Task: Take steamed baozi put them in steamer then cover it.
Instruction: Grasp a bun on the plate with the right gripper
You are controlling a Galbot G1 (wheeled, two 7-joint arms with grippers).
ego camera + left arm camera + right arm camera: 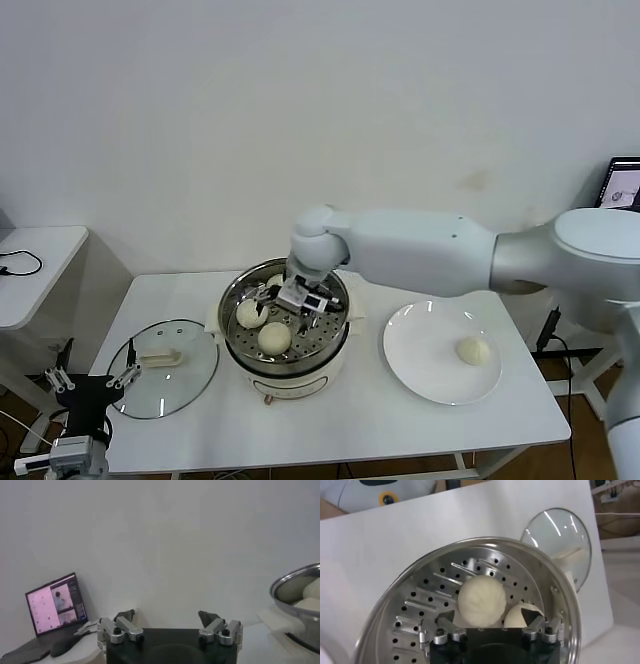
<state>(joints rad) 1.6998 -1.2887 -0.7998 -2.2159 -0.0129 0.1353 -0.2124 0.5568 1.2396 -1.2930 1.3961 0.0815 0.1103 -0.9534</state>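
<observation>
The steel steamer [236, 345] stands mid-table on its cream base. In the head view three baozi [250, 313] [274, 338] lie on its perforated floor. My right gripper [285, 303] hovers low inside the basket. In the right wrist view it is open [491, 619], its fingers apart on either side of one baozi [481, 599] that rests on the floor, with a second baozi [520, 616] beside it. One more baozi [472, 350] sits on the white plate [420, 375]. My left gripper [170, 620] is open and empty, parked high at the table's left corner [90, 385].
The glass lid [190, 375] with its cream handle lies flat left of the steamer, also seen as the glass lid [560, 537] in the right wrist view. A side table [35, 260] stands at far left. A laptop [52, 605] shows in the left wrist view.
</observation>
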